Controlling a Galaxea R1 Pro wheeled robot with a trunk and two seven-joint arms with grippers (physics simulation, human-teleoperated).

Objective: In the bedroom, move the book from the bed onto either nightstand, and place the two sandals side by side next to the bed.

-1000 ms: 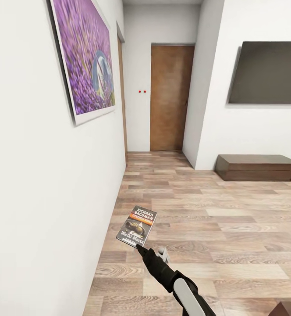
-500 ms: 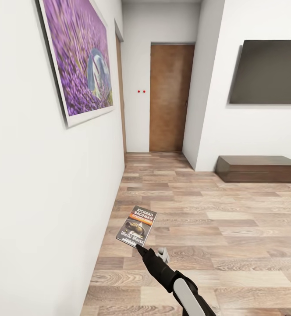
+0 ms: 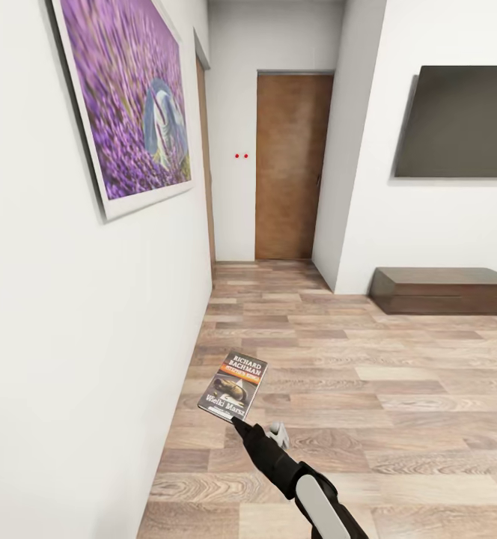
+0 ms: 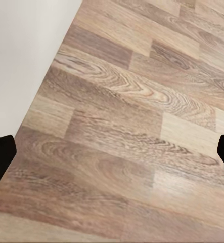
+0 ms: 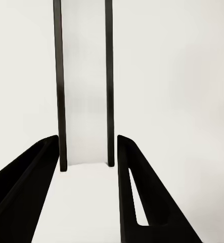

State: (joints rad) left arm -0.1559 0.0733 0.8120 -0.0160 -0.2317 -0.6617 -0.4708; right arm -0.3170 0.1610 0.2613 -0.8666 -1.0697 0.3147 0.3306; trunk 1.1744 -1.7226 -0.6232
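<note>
Over plank floor [image 3: 368, 374], right claw [image 3: 237, 423] pinching book [image 3: 233, 386]

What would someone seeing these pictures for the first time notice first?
Probably the big purple flower picture hanging on the white wall at the left. Next comes the small paperback book held out over the wood floor by the right gripper, low in the middle of the head view. Further back stand a brown door and a dark screen above a low bench.

Bright even light, faint shadows (rendered), slight softness
</note>
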